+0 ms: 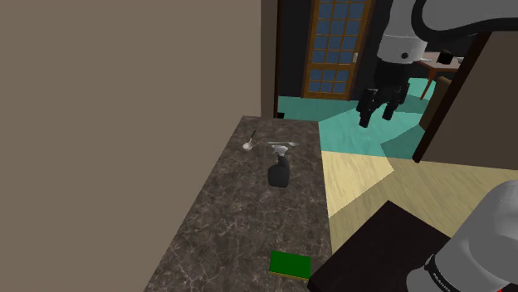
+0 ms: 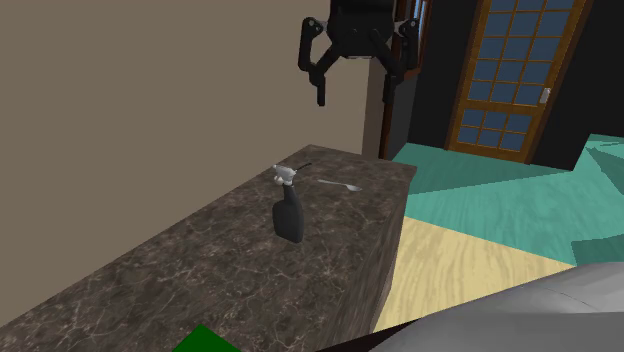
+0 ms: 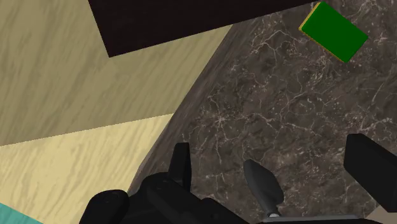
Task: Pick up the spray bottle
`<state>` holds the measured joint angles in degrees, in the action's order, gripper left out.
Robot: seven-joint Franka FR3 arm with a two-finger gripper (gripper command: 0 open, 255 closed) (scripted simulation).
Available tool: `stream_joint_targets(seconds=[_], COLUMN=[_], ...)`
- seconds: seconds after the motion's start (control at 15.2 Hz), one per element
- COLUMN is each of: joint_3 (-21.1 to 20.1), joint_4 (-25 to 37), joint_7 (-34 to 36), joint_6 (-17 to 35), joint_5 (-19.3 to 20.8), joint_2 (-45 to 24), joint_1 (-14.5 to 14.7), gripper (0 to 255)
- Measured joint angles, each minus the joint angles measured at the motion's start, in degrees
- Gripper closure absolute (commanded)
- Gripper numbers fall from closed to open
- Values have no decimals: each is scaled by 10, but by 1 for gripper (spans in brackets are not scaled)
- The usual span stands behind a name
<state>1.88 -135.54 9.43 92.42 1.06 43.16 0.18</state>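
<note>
The spray bottle (image 1: 280,170) stands upright on the bench (image 1: 237,228). It is dark grey with a pale grey trigger head. It sits in the far half of the bench, roughly midway between the wall-side edge and the open edge over the floor. Nothing touches it.

Just past it, towards the bench's far end and nearer the wall-side edge, lies a small pale spoon-like utensil (image 1: 248,144), apart from the bottle. Well away, near the bench's near end and close to its open edge, a flat green block (image 1: 290,265) lies on the dark veined top.

The claw (image 2: 355,95) hangs high above the far end of the bench, well clear of the bottle and of the surface. It is released: its two black fingers (image 2: 322,92) are spread wide with nothing between them but air. In the wrist view the bottle appears from above between the parted fingers, neither of which touches it, and the green block lies farther along the bench beyond it.

A plain beige wall (image 1: 124,99) runs along one long side of the bench. On the open side the floor (image 1: 357,178) is pale wood, with teal farther back. A brown door (image 2: 512,75) with blue glass panes stands past the far end. The dark box of the stand (image 1: 373,249) sits by the near end of the bench, close to the green block.
</note>
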Motion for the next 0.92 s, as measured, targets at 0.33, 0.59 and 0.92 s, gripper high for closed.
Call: stream_joint_targets(seconds=[0.33, 0.59, 0.92], joint_3=[12, 21, 25], joint_4=[31, 69, 144], joint_7=[-41, -92, -152], joint_6=[28, 56, 75], joint_5=[14, 28, 42], joint_2=[-83, -181, -314], joint_1=[9, 20, 31], gripper=[0, 0, 0])
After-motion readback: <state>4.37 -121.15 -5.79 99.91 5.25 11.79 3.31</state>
